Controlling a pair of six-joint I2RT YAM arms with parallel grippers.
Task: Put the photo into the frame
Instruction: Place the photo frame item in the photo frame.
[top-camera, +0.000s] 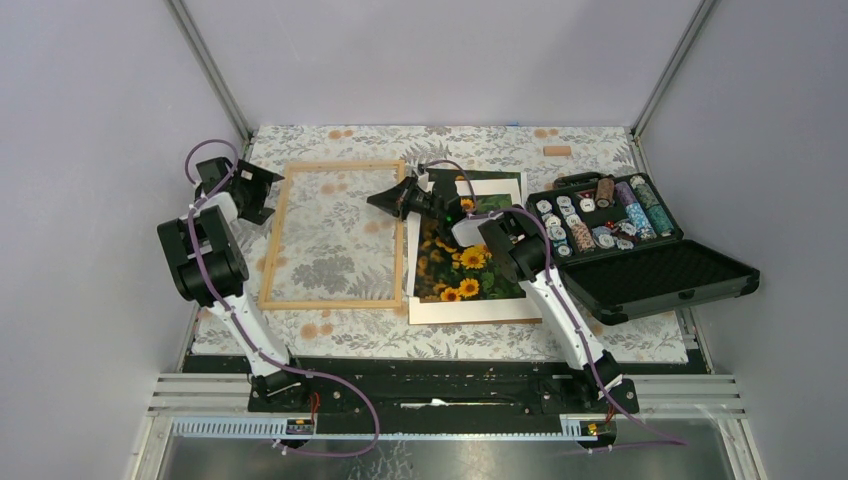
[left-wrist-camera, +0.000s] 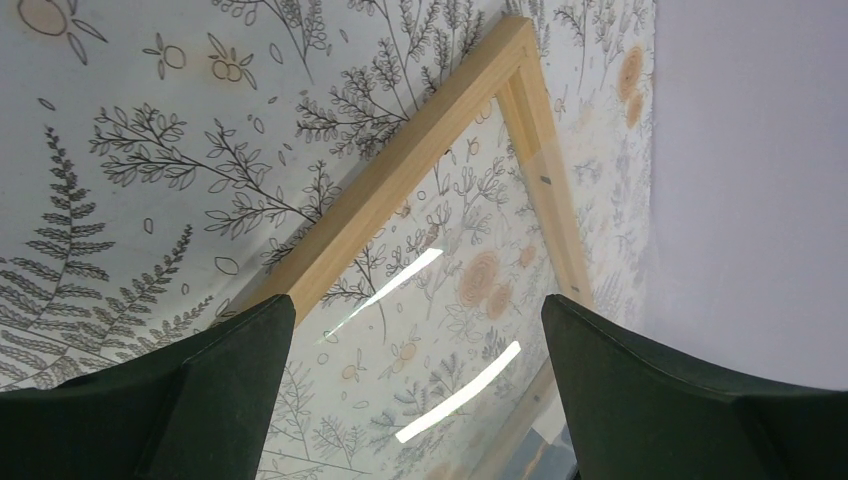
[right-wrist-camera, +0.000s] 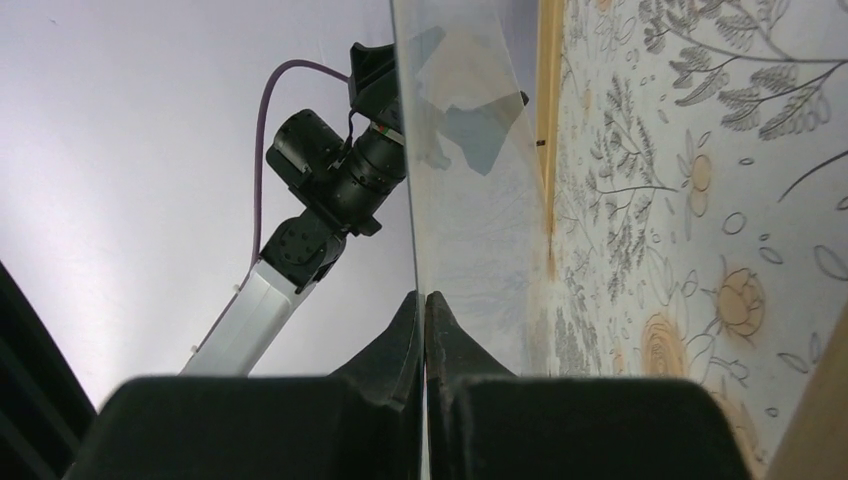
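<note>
We count one frame (top-camera: 330, 303), one photo (top-camera: 465, 275), one white mat (top-camera: 470, 311), one clear sheet (right-wrist-camera: 470, 200), one black case (top-camera: 665, 275), one wooden block (top-camera: 557, 151) at the table's (top-camera: 640, 345) far edge, and two arms: left arm (top-camera: 205, 260), right arm (top-camera: 545, 280).

From above, the right arm (top-camera: 520, 255) covers the top of the photo (top-camera: 470, 272), and the chips (top-camera: 590, 225) in the case (top-camera: 690, 275) are too small to read. The left wrist view shows one corner of the frame (left-wrist-camera: 400, 170), the rest cut off below. The pane (right-wrist-camera: 470, 200) pinched in the right gripper (right-wrist-camera: 425, 300) runs off the top edge.
</note>
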